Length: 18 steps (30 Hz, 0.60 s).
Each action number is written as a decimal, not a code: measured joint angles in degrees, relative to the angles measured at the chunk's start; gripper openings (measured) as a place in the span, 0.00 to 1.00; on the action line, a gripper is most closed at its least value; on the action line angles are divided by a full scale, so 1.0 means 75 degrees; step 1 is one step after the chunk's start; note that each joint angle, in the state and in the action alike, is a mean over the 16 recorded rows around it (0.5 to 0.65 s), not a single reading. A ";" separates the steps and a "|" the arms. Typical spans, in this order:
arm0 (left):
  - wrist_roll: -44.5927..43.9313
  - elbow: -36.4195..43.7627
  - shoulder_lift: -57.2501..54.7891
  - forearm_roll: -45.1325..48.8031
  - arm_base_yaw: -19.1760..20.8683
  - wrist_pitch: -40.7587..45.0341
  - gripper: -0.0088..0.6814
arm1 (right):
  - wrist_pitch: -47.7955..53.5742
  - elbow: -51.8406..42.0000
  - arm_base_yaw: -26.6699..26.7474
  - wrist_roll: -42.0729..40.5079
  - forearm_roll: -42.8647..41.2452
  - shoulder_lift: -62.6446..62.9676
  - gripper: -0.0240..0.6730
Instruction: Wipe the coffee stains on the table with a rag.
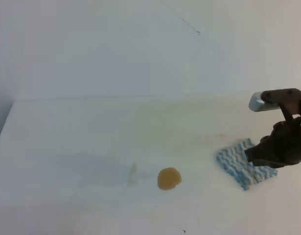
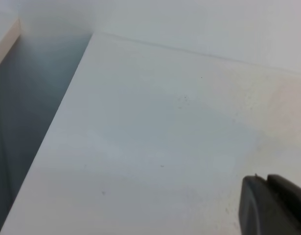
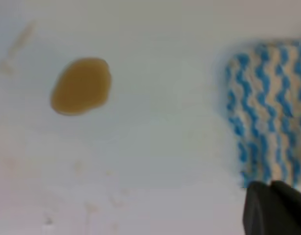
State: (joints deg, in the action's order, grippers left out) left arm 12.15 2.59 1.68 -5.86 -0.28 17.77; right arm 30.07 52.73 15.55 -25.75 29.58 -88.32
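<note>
Exterior high view is showing the whole layout: the white table (image 1: pixel 91 147) is stretching across the frame, the round amber coffee stain (image 1: pixel 169 178) is sitting near the front middle, and the rag (image 1: pixel 236 164) is lying well to its right. The right gripper (image 1: pixel 255 155) is coming in from the right edge and resting over the rag's right part, its dark fingers closed together; whether cloth is pinched between them is not clear from here.

Right wrist view is giving the close detail that the high view lacks: the stain (image 3: pixel 81 86) is looking glossy and slightly egg-shaped, with faint yellowish smudges on the tabletop (image 3: pixel 155 147) around it, while the rag (image 3: pixel 267 107) is showing a knitted, ribbed texture of blue and cream zigzag stripes. A dark fingertip (image 3: pixel 272 208) is showing at the lower right.

Left wrist view is showing only bare white table (image 2: pixel 155 137), its left edge and a few tiny specks. The left gripper (image 2: pixel 270 205) is appearing as a dark corner; whether it is open or closed cannot be told.
</note>
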 joint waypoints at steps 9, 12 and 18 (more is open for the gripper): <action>0.0000 0.0000 0.0000 0.0000 0.0000 0.0000 0.01 | 0.0822 0.0767 0.0012 0.1834 -0.2289 -0.0493 0.03; 0.0000 0.0000 0.0000 0.0000 0.0000 0.0000 0.01 | 0.0870 0.0838 0.0013 0.1793 -0.2319 -0.0580 0.04; 0.0000 0.0000 0.0000 0.0000 0.0000 0.0000 0.01 | 0.0760 0.0859 0.0077 0.1255 -0.1909 -0.0832 0.10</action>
State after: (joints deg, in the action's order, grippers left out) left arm 12.15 2.59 1.68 -5.86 -0.28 17.77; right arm 35.77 59.17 16.13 -16.34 15.26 -94.56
